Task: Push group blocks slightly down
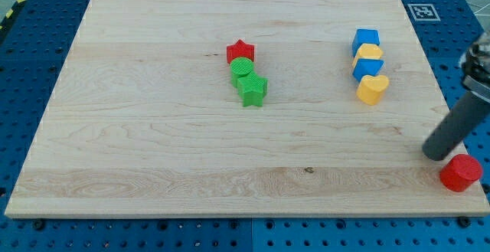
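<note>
A red star block (pixel 240 50), a green round block (pixel 243 69) and a green star block (pixel 252 90) touch in a short column near the board's middle. At the view's right, a blue block (pixel 366 39), a yellow block (pixel 369 53), a second blue block (pixel 367 68) and a yellow heart block (pixel 373 88) form another touching column. A red round block (pixel 460 172) sits at the board's lower right corner. My tip (pixel 435 155) rests just up and left of that red round block, far from both columns.
The wooden board (pixel 153 129) lies on a blue perforated table (pixel 23 68). A black-and-white marker tag (pixel 423 11) sits past the board's top right corner. The board's right edge runs close to my rod.
</note>
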Robot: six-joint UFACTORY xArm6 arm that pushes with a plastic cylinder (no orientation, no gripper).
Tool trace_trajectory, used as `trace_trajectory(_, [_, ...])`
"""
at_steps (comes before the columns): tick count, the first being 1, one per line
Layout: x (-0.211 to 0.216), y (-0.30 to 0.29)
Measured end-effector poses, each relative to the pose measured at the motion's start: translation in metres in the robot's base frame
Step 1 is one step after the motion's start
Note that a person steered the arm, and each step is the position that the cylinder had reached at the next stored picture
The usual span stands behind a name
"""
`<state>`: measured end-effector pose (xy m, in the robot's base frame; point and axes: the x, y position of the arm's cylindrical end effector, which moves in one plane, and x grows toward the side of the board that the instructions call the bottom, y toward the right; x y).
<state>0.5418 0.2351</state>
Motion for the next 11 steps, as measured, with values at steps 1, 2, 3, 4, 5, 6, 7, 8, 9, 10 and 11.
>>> trace_trajectory(1, [-0.019,-0.081])
trace_trajectory(2, [-0.037,-0.167])
trace_trajectory(3, [-0.061,-0.251])
trace_trajectory(4, [-0.106,-0.313])
trace_trajectory(5, [-0.159,-0.323])
trace_trajectory(6, [-0.182,-0.306])
trace_trajectory(7, [-0.190,-0.275])
trace_trajectory(8, [-0.191,-0.257])
trace_trajectory(9, [-0.183,-0.259])
trace_trajectory(10, [-0.169,-0.257])
trace_trajectory(11, [-0.158,-0.249])
